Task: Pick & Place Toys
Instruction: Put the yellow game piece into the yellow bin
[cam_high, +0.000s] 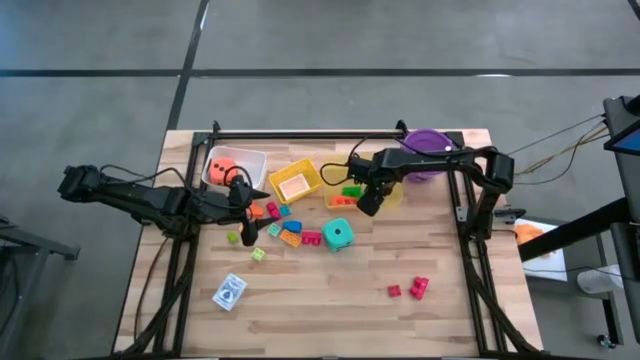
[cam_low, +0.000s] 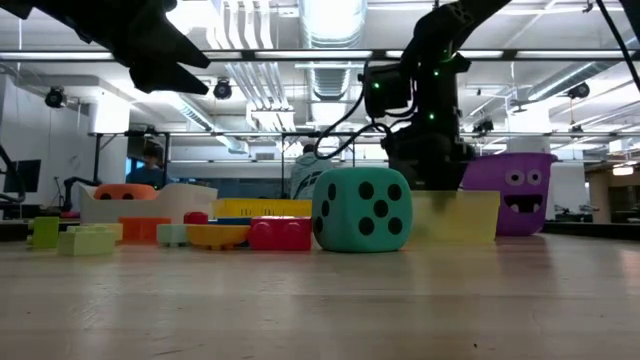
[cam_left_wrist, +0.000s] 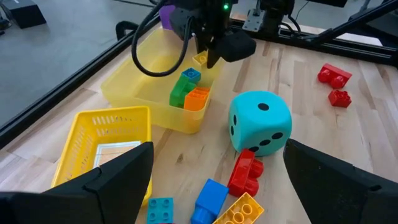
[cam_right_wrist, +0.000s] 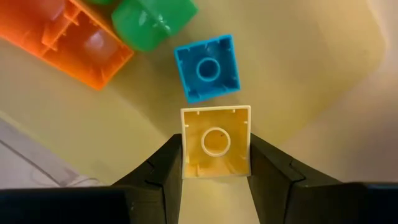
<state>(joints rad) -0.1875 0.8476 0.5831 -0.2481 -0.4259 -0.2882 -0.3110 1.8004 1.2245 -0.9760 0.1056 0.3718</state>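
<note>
High view: the right gripper (cam_high: 367, 203) hangs over the near edge of the pale yellow bin (cam_high: 362, 192) at centre, the placing step of the toy sort in hand. The left gripper (cam_high: 240, 205) waits at about nine o'clock from it, beside the yellow basket (cam_high: 295, 183) and above a scatter of loose bricks (cam_high: 280, 225). The teal die (cam_high: 338, 235) sits just at three o'clock of that scatter; red bricks (cam_high: 410, 289) lie well apart toward four o'clock, and the card box (cam_high: 230, 292) toward seven o'clock on the surface (cam_high: 330, 310).

Low view: the teal die stands on the surface in front of the pale yellow bin, with the purple bucket (cam_low: 518, 193) at three o'clock. Only this view shows how far above the surface the right arm hangs; what it carries is hidden.

Left wrist view: the left gripper's fingers (cam_left_wrist: 118, 180) stand spread wide, empty. The right gripper is seen poised over the bin, where green, blue and orange bricks already rest.

Right wrist view: only here is the grip plain, the right gripper pinching a yellow brick (cam_right_wrist: 216, 141) by its two sides, directly above the bin floor, just beside a blue brick (cam_right_wrist: 206, 67). The next move likely calls for spreading the fingers to drop it, then lifting clear.
</note>
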